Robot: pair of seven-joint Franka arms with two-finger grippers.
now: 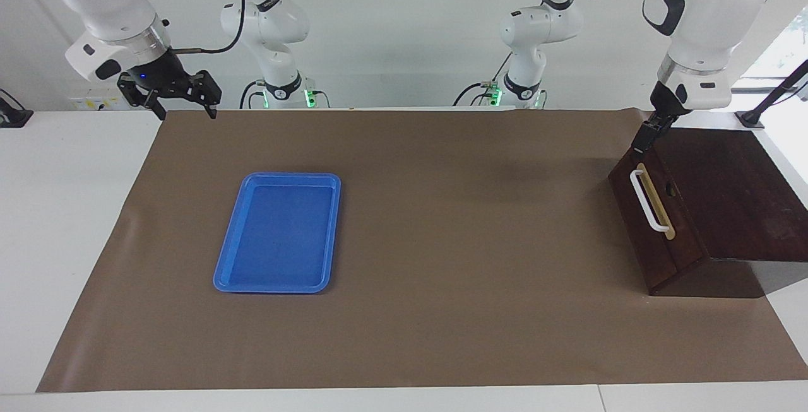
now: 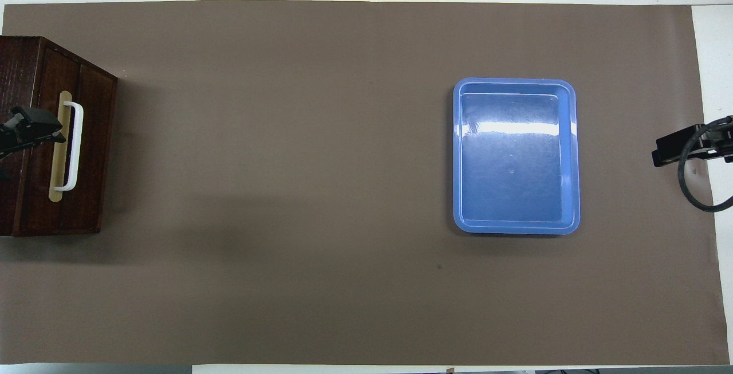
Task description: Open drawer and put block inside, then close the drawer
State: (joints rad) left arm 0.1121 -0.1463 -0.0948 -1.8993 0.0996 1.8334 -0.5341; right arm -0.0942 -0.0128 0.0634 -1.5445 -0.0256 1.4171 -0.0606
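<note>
Waiting over the table's corner at its own arm's end, the right gripper (image 1: pixel 183 108) hangs with its fingers spread wide and nothing between them. Below it, out toward the middle of the brown mat (image 1: pixel 473 241), lies the blue tray (image 1: pixel 222 276). At the table's other end the left gripper (image 1: pixel 641 144) hovers in the air, released and carrying nothing, over the edge of the dark wooden box (image 1: pixel 726 191). Just beneath its tips sits the drawer (image 1: pixel 637 235), pushed flush into the box, with the white handle (image 1: pixel 644 200) untouched. The block shows in neither view. My guess is that it lies inside the shut drawer, but this is not yet the close of the job. If so, the left arm must still move out to the handle. If not, someone must find the block first.
</note>
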